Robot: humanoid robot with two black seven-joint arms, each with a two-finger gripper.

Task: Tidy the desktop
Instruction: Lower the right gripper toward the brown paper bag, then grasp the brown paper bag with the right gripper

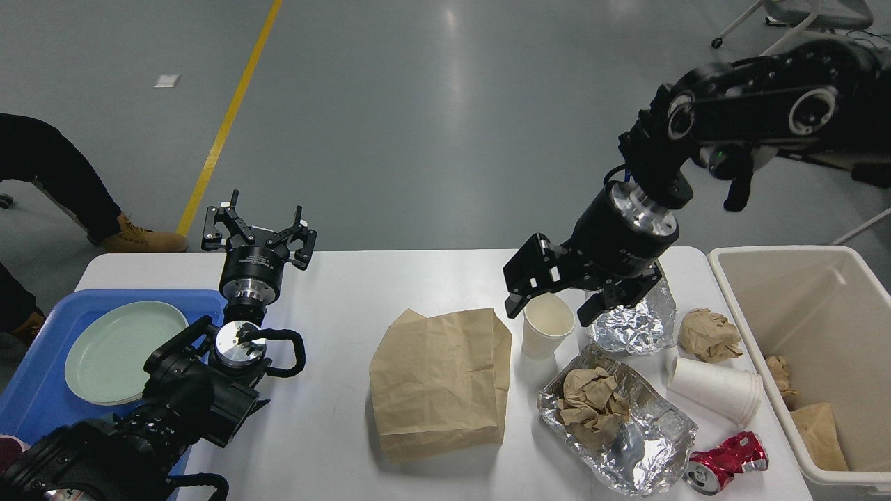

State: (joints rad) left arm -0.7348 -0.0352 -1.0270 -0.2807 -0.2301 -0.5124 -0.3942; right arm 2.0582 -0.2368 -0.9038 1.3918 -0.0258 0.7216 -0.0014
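The white desktop [327, 417] carries litter: a flat brown paper bag [438, 383], an upright white paper cup [546, 325], a crumpled foil sheet [637, 321], a foil tray [619, 424] with crumpled brown paper in it, a brown paper ball [708, 334], stacked white cups on their side [717, 390] and a crushed red can [727, 460]. My right gripper [551, 312] is open, its fingers well above the desktop. My left gripper [259, 223] is open and empty over the desktop's far left edge.
A blue tray [42, 390] with a pale green plate [115, 351] sits at the left. A beige bin [814, 362] with brown paper scraps stands at the right. A person's legs and boots show at the far left on the floor.
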